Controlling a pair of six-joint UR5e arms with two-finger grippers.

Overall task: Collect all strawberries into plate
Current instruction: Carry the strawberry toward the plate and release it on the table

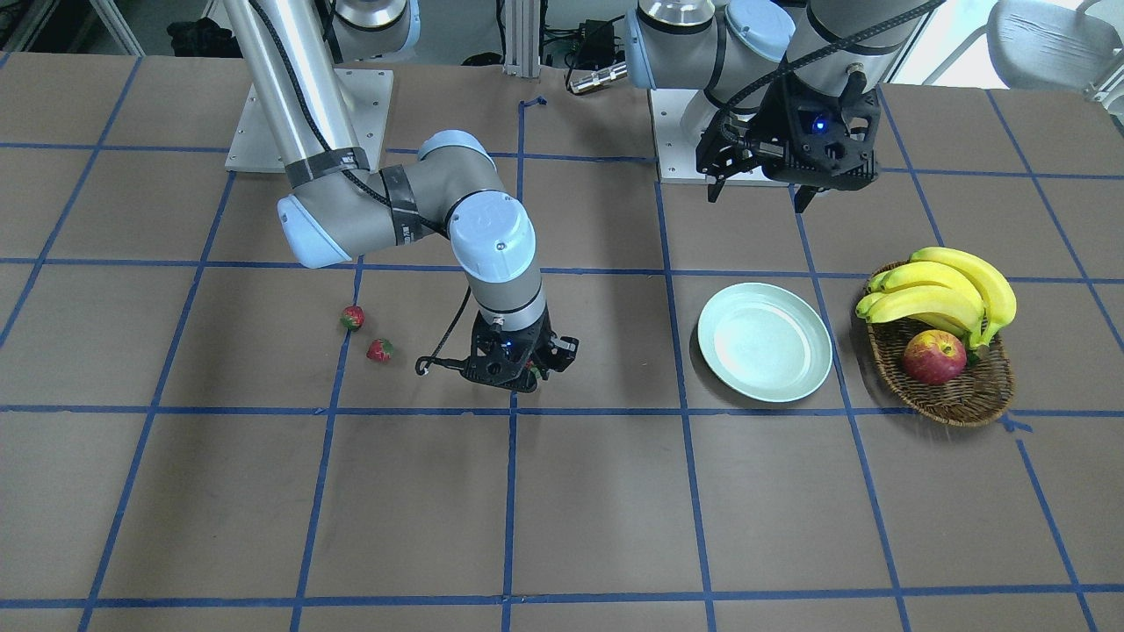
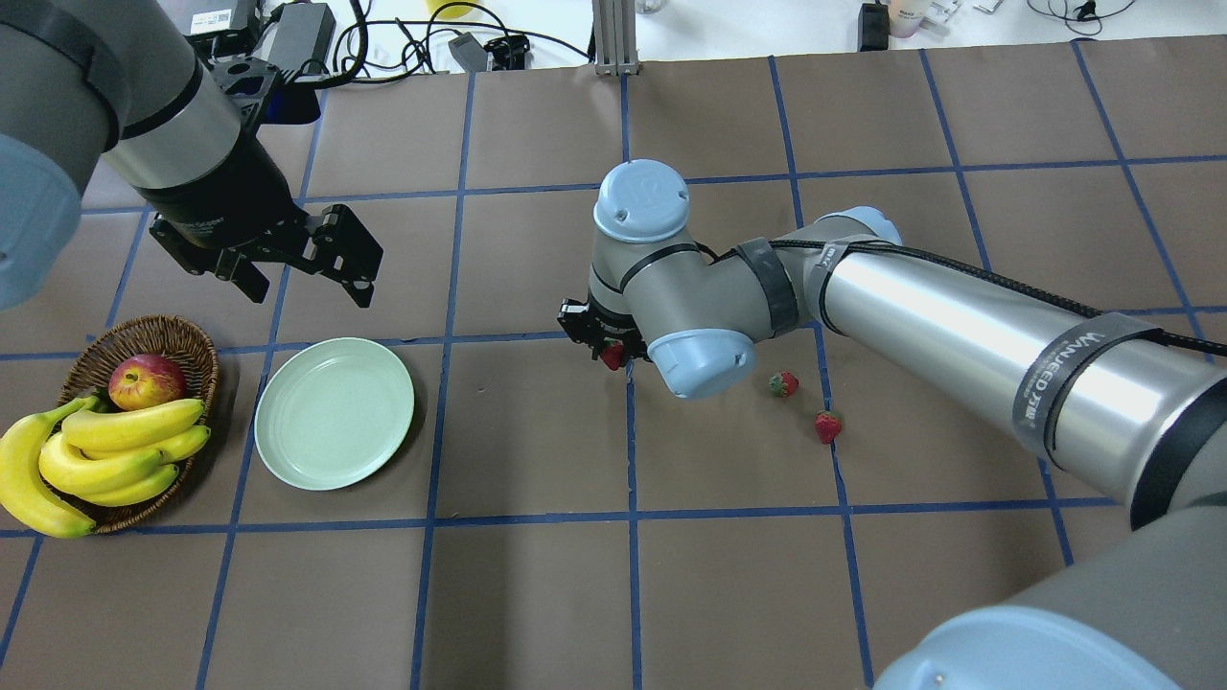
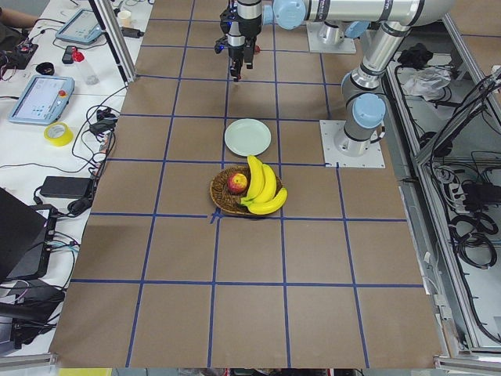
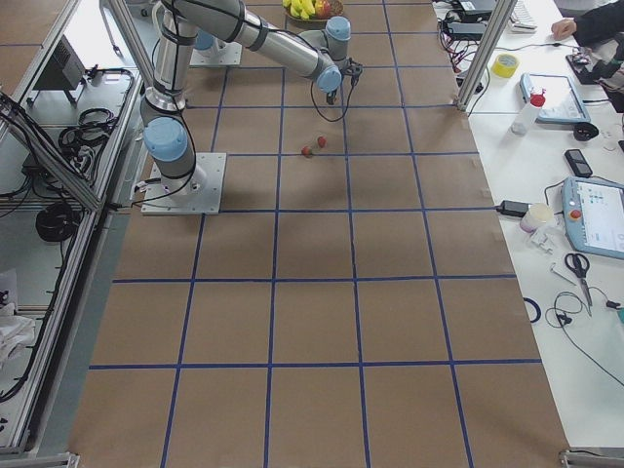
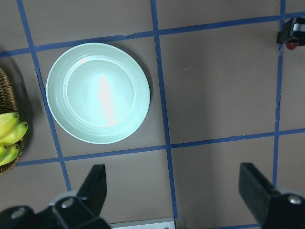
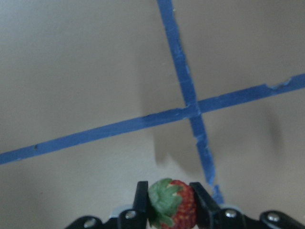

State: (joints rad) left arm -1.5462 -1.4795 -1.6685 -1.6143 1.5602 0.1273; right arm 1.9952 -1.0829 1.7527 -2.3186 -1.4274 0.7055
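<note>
My right gripper (image 1: 520, 367) is shut on one strawberry (image 6: 172, 206) and holds it just above the table near a tape crossing; it also shows in the overhead view (image 2: 612, 356). Two more strawberries (image 2: 783, 384) (image 2: 828, 425) lie on the table beside the right arm, also in the front view (image 1: 352, 317) (image 1: 379, 351). The pale mint-green plate (image 2: 334, 412) is empty and lies well to the left of the right gripper. My left gripper (image 2: 309, 273) hangs open and empty above the table behind the plate (image 5: 97, 93).
A brown wicker basket (image 2: 182, 337) with bananas (image 2: 115, 450) and a red-yellow apple (image 2: 146, 380) stands right beside the plate. The arm bases (image 1: 307, 123) are bolted at the robot's edge of the table.
</note>
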